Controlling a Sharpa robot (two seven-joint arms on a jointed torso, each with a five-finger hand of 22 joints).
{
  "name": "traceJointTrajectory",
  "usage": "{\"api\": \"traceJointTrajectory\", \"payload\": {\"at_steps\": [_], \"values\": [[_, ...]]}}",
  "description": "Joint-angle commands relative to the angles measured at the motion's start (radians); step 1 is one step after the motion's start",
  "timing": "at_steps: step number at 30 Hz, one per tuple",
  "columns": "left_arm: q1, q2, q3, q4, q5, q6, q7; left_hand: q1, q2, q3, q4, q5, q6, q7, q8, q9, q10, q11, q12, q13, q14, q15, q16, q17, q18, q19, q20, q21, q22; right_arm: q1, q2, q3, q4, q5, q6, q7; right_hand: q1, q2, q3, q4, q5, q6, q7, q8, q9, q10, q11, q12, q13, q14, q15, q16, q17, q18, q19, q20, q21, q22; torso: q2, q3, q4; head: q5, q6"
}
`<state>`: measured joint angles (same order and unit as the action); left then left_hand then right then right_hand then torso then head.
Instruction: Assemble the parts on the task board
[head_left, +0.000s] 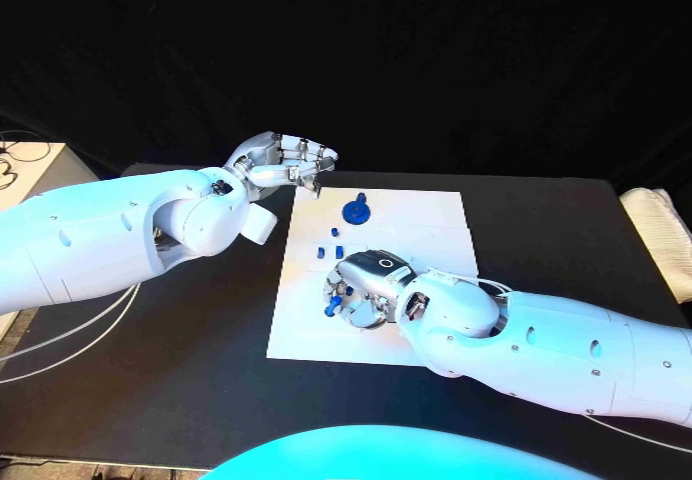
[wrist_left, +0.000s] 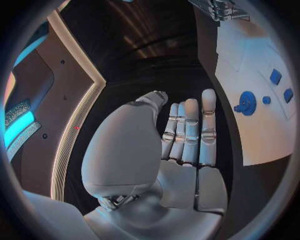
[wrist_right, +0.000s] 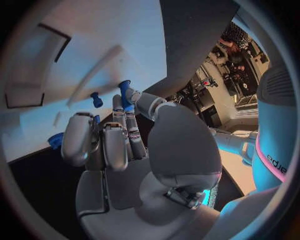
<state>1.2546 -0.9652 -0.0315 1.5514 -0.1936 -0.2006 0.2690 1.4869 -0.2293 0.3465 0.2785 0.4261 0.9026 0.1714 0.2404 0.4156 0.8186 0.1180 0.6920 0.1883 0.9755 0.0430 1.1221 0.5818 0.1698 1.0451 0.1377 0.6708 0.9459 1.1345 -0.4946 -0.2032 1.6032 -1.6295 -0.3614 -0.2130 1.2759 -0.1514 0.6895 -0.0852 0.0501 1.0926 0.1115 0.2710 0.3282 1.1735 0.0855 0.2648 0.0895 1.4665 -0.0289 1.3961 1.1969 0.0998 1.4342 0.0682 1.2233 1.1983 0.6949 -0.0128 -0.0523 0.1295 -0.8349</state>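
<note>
The white task board (head_left: 418, 235) lies in the middle of the black table. A blue round part (head_left: 356, 210) lies near its far end, also seen from the left wrist (wrist_left: 247, 103), with small blue pieces (head_left: 332, 250) below it. My right hand (head_left: 368, 288) hovers over the board's near left part and pinches a small blue part (wrist_right: 125, 93) between thumb and fingertips. Another blue peg (wrist_right: 95, 99) stands on the board (wrist_right: 75, 45) just beyond the fingers. My left hand (head_left: 281, 160) is raised by the board's far left corner, fingers straight (wrist_left: 190, 130), holding nothing.
A folded pale cloth (head_left: 661, 235) lies at the table's right edge. A white box (head_left: 32, 170) with cables stands off the table's left side. Bare black table (head_left: 188, 350) lies left and right of the board.
</note>
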Motion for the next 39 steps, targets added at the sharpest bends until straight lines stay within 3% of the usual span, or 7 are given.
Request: {"api": "traceJointTrajectory", "payload": {"at_steps": [1,6,11,14,31,36,39], "values": [[0.001,0.0,0.001,0.004,0.006,0.017,0.004,-0.002,-0.004,-0.002,0.007,-0.003,-0.008,-0.002,0.006,0.003,-0.008,0.0,-0.004,0.002,-0.003,0.008,-0.004,0.003,0.013,-0.002,0.005,-0.006,-0.001,-0.001,0.004,-0.002,-0.006,-0.05,0.027,-0.026,0.005,0.015,0.005,-0.001,0.002,0.006,0.001,0.005,0.053,0.048,-0.043,0.002,0.0,0.032,-0.007,-0.007,-0.005,-0.013,-0.001,-0.004,-0.004,-0.003,0.0,0.0,-0.0006,0.0,0.0],[0.001,-0.001,0.001,0.004,0.006,0.017,0.004,-0.002,-0.004,-0.002,0.007,-0.003,-0.008,-0.002,0.006,0.003,-0.008,0.0,-0.004,0.002,-0.003,0.008,-0.004,0.003,0.013,-0.002,0.005,-0.006,-0.001,-0.002,0.009,-0.003,-0.007,-0.054,0.043,-0.011,-0.006,0.001,-0.001,-0.007,0.002,-0.005,0.002,0.003,0.059,0.038,-0.039,-0.014,0.0,0.029,-0.004,-0.015,-0.018,-0.009,-0.01,-0.001,-0.021,-0.018,0.0,0.0003,-0.0002,-0.001,-0.001],[0.001,-0.001,0.001,0.004,0.006,0.017,0.004,-0.002,-0.004,-0.002,0.007,-0.003,-0.008,-0.002,0.006,0.003,-0.008,0.0,-0.004,0.002,-0.003,0.008,-0.004,0.003,0.013,-0.002,0.005,-0.006,-0.001,-0.002,0.011,-0.004,-0.004,-0.043,0.053,0.015,-0.053,-0.061,-0.018,-0.003,0.016,-0.08,0.025,-0.044,0.049,-0.073,-0.001,-0.093,-0.025,0.014,0.029,-0.034,-0.056,0.006,-0.053,0.023,-0.103,-0.092,-0.001,0.0001,0.0,-0.001,-0.003],[0.001,-0.001,0.001,0.005,0.006,0.018,0.003,-0.002,-0.003,-0.002,0.007,-0.003,-0.008,-0.001,0.007,0.003,-0.008,0.0,-0.003,0.002,-0.003,0.008,-0.004,0.004,0.013,-0.002,0.005,-0.006,-0.002,-0.002,0.01,-0.005,-0.001,-0.038,0.049,0.027,-0.054,-0.078,-0.041,-0.005,0.02,-0.1,0.029,-0.056,0.045,-0.134,0.011,-0.11,-0.025,-0.016,0.04,-0.068,-0.121,0.02,-0.09,0.036,-0.169,-0.15,-0.001,0.0006,-0.0004,0.0,-0.002],[0.001,-0.003,0.001,0.004,0.006,0.023,-0.001,-0.002,-0.003,-0.001,0.007,-0.003,-0.009,-0.001,0.007,0.004,-0.008,0.0,-0.003,0.002,-0.003,0.008,-0.004,0.004,0.013,-0.002,0.005,-0.006,-0.001,-0.002,-0.012,-0.006,0.013,-0.018,-0.06,0.048,-0.003,-0.067,-0.158,0.0,0.03,-0.134,0.034,-0.101,0.023,-0.25,0.031,-0.063,-0.018,-0.068,0.058,-0.094,-0.207,0.039,-0.139,0.057,-0.263,-0.224,0.0,0.0015,0.0005,-0.003,-0.002],[0.001,-0.005,0.001,0.004,0.006,0.022,-0.002,-0.002,-0.001,-0.001,0.007,-0.003,-0.009,-0.001,0.008,0.004,-0.008,0.0,-0.003,0.003,-0.002,0.007,-0.004,0.005,0.013,-0.002,0.005,-0.006,-0.001,-0.002,-0.024,-0.006,0.031,-0.003,-0.089,0.051,0.003,-0.059,-0.148,0.003,0.033,-0.126,0.034,-0.112,0.017,-0.194,0.016,0.007,-0.005,-0.048,0.046,-0.067,-0.173,0.03,-0.11,0.049,-0.218,-0.178,0.0,0.0013,-0.0038,-0.003,-0.004],[0.001,-0.004,0.001,0.003,0.006,0.023,-0.003,-0.002,-0.001,-0.001,0.007,-0.003,-0.009,-0.001,0.008,0.004,-0.009,0.0,-0.003,0.003,-0.002,0.007,-0.004,0.005,0.013,-0.002,0.005,-0.006,-0.001,-0.002,-0.028,-0.006,0.035,-0.002,-0.091,0.045,-0.01,-0.067,-0.125,0.006,0.038,-0.134,0.027,-0.124,0.012,-0.13,-0.003,0.057,0.008,-0.034,0.031,-0.055,-0.154,0.026,-0.093,0.036,-0.194,-0.153,-0.001,0.0001,-0.0005,-0.006,-0.004]]}}
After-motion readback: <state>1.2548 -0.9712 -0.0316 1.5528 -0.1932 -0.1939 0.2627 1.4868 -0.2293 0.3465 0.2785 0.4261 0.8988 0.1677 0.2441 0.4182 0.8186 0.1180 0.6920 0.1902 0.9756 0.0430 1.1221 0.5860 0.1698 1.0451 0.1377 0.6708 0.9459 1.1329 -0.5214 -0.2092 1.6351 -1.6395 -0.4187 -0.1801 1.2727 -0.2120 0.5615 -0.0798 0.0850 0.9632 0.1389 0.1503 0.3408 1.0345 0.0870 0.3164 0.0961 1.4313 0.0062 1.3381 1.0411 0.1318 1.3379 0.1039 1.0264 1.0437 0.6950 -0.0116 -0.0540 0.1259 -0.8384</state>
